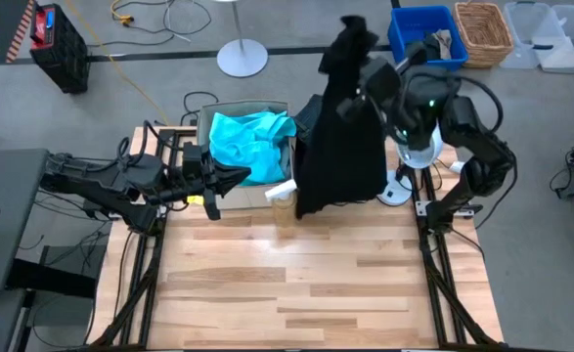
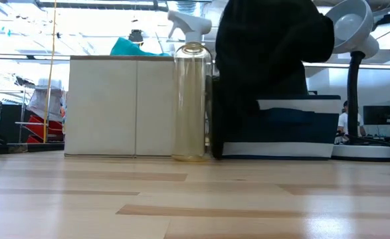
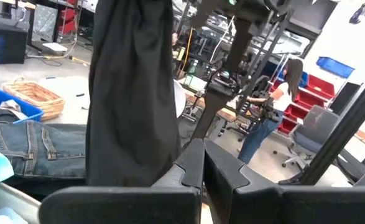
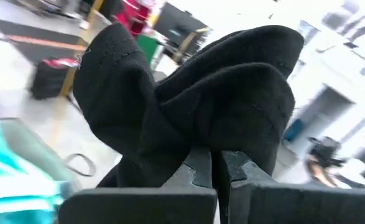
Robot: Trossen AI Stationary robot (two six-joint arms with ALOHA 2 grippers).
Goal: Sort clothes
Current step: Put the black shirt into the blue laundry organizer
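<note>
My right gripper is raised high over the far side of the table and shut on the black soft garment. The garment hangs down over the navy box. The turquoise top lies bunched in the beige box. The indigo jeans lie flat behind the hanging garment. My left gripper is shut and empty, level in front of the beige box. The pale blue cloth piece shows in the beige box. My right gripper pinches a bunched fold of the black garment between its two fingers, near the garment's upper end. A loose lump of cloth stands beyond the fingertips. The rest hangs slack below the gripper, its lower end down by the navy box.
A clear spray bottle stands on the table between the two boxes. A white lamp stands at the far right with its base on the table. A blue bin and a wicker basket sit beyond the table. The near half of the wooden table is bare.
</note>
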